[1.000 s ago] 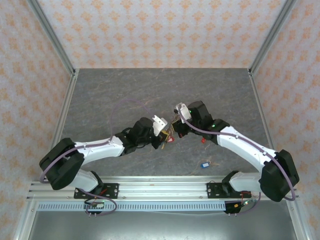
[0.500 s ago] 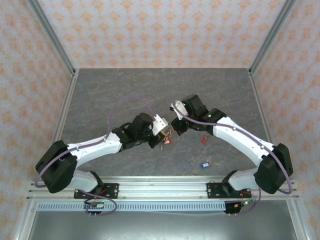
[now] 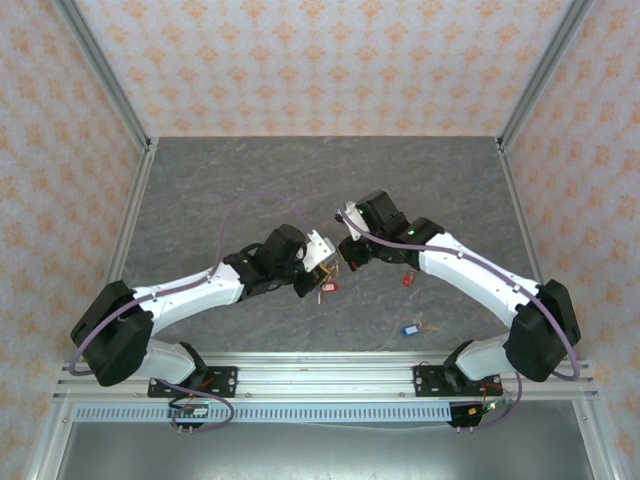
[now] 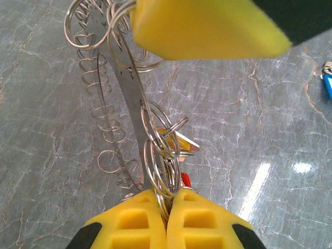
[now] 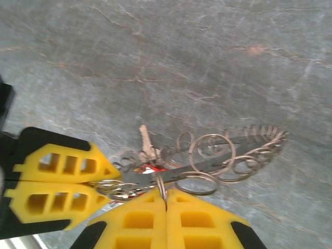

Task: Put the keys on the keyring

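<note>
The keyring (image 4: 129, 93) hangs between both grippers above the table, a flat metal band seen edge-on with wire loops along its rim (image 5: 228, 155). My left gripper (image 4: 166, 196) is shut on its lower edge, among several wire rings. A yellow tag (image 4: 179, 139) and a red tag (image 4: 186, 180) hang from those rings. My right gripper (image 5: 166, 193) is shut on a thin wire ring at the band. A silver key (image 5: 147, 143) with a red tag (image 5: 151, 168) dangles there. From above, the left gripper (image 3: 322, 262) and the right gripper (image 3: 348, 252) meet mid-table.
A red-tagged key (image 3: 408, 279) lies on the grey table (image 3: 220, 180) to the right of the grippers. A blue-tagged key (image 3: 409, 329) lies nearer the front edge. Patterned walls with metal posts enclose the table on three sides.
Both grippers and the keyring between them have shifted only very slightly. The hanging red tag moved with them. Both grips stayed shut.
</note>
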Available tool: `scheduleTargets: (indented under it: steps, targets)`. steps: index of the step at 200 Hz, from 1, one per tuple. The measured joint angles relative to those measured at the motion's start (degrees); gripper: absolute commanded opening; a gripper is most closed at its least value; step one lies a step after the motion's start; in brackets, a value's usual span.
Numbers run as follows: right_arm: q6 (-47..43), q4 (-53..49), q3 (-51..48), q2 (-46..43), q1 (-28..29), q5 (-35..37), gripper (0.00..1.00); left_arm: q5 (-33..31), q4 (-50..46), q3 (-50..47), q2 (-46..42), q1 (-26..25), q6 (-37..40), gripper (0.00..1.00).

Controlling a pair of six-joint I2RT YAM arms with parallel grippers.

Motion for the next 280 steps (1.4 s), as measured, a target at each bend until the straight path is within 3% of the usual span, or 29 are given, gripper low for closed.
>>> scheduleTargets:
  steps: [58,123,159,201,255,280]
  targets:
    - [0.33,4.42,-3.85,-1.99,0.02,-1.49,0.00,0.24,-1.18,0.00,-0.59,0.09,0.00,0.00]
    - [0.28,26.12,-18.82,-8.33,-0.87,-4.31,0.00,1.79,-3.69,-0.20,-1.99,0.44,0.07,0.00]
    - [0.33,28.41,-19.10,-8.35,-1.29,-7.08,0.00,2.38,-5.38,0.87,-1.92,0.83,1.09,0.00]
    - [-2.14,26.05,-17.94,-8.35,-0.07,-4.31,0.00,2.93,-6.34,1.22,-1.81,0.83,1.46,0.00]
    - [-6.78,31.08,-21.75,-9.16,0.04,-3.87,0.00,3.96,-7.69,1.31,-1.81,0.98,2.12,0.00]
    - [-8.74,33.86,-23.54,-9.46,0.07,-3.87,0.00,4.26,-8.09,1.31,-1.81,0.98,2.56,0.09]
